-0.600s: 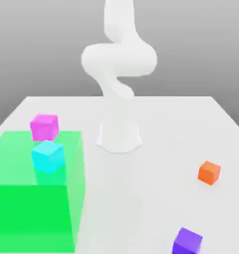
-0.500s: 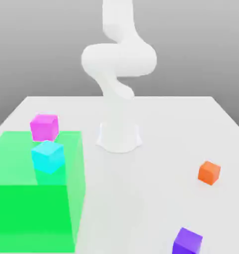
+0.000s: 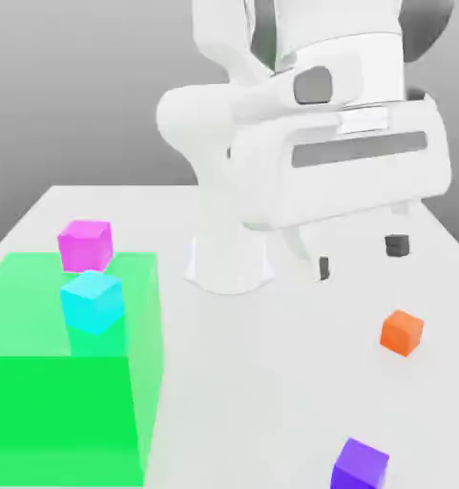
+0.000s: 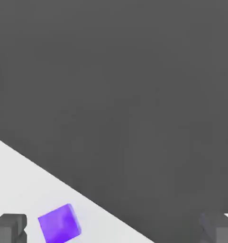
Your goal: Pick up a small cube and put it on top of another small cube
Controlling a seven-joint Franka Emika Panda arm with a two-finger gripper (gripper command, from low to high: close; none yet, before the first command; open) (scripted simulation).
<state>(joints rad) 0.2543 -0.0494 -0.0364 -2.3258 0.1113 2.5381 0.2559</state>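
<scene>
Since 0.6 s ago the hand has swung into the exterior view; the cubes have not moved. Gripper (image 3: 359, 257) hangs above the bench (image 3: 223, 382), jaws spread wide, nothing between them. Purple cube (image 3: 360, 465) sits on the bench at the near edge, toward the exterior view's right; in the hand view it lies just beside one fingertip (image 4: 9, 227). Orange cube (image 3: 402, 331) rests farther back, apart from it. Pink cube (image 3: 85, 244) and cyan cube (image 3: 93, 301) stand at the green zone (image 3: 61, 411).
</scene>
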